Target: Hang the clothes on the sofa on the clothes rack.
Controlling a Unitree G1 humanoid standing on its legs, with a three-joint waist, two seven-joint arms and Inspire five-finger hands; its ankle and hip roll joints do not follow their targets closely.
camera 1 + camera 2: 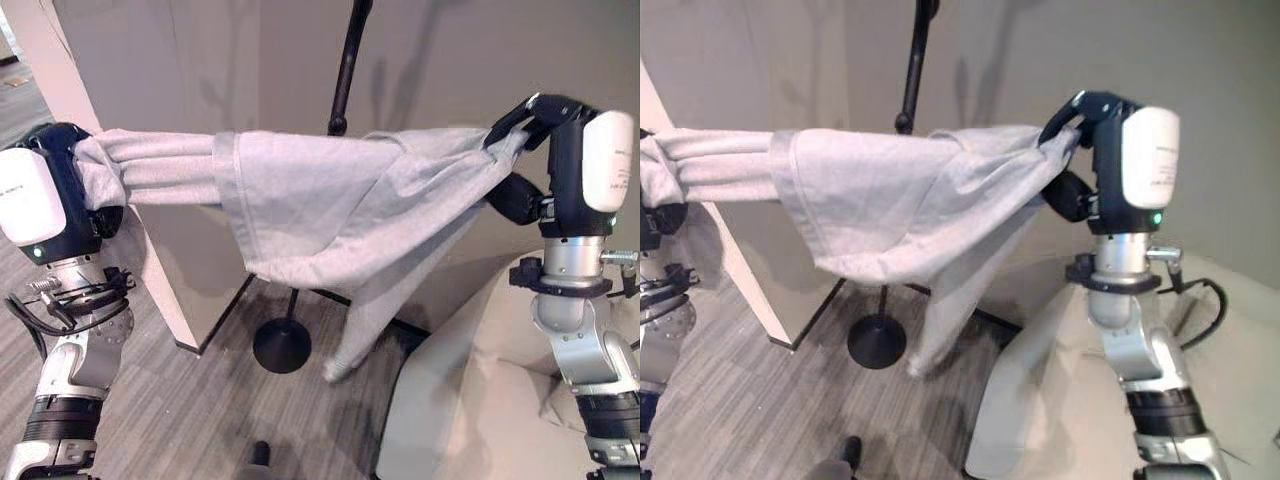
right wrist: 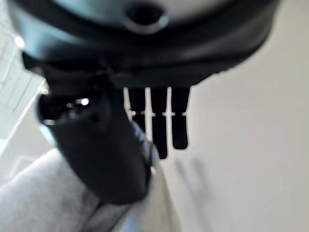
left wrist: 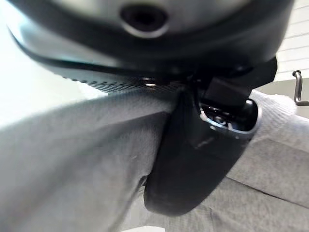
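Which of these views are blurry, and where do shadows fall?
Right wrist view: the right hand is soft and out of focus. Left wrist view: the left hand looms dark over the grey garment. Left eye view: the rack pole casts faint shadows on the wall.

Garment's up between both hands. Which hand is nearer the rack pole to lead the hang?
Probably the right hand: it grips the grey garment closer to the black rack pole than the left hand does.

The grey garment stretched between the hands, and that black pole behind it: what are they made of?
The light grey garment looks like soft knit cotton or jersey: matte, stitched hem, limp folds. The thin black rack pole on its round black base seems painted metal, smooth with a slight sheen.
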